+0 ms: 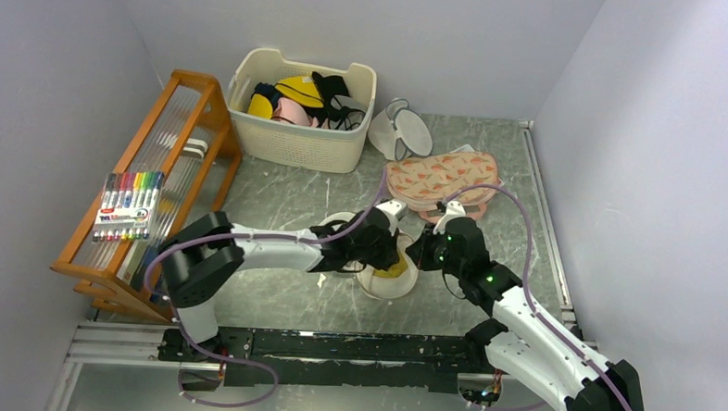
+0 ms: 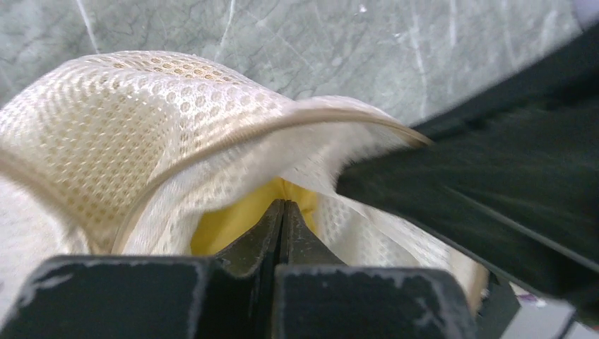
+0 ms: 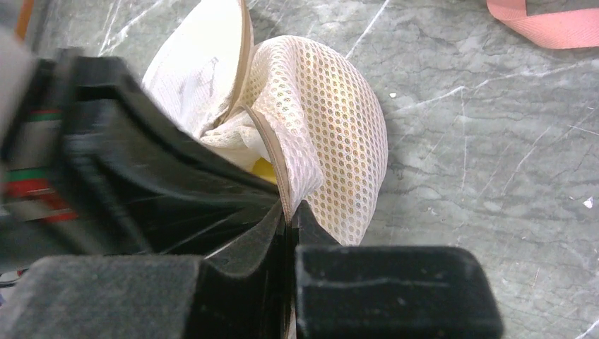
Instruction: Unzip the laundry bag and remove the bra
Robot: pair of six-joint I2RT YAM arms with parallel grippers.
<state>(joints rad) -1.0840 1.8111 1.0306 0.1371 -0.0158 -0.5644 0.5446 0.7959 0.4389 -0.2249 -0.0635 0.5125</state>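
The laundry bag (image 1: 373, 282) lies open at the table's middle, a round white mesh bag with a cream zip rim. A yellow bra (image 1: 395, 268) shows inside it. My left gripper (image 1: 391, 253) reaches into the opening; in the left wrist view its jaws (image 2: 282, 205) are shut with the tips pinched into the yellow bra (image 2: 226, 226), under the mesh lid (image 2: 141, 127). My right gripper (image 1: 420, 254) is shut on the bag's cream rim (image 3: 279, 173), holding the mesh wall (image 3: 332, 120) up. A bit of yellow bra (image 3: 263, 169) shows beside the rim.
A white basket (image 1: 300, 142) with several bras stands at the back. A plain mesh bag (image 1: 401, 128) and a pink pouch (image 1: 440, 176) lie behind the arms. A wooden rack (image 1: 208, 92) with a marker set (image 1: 127, 204) stands at the left.
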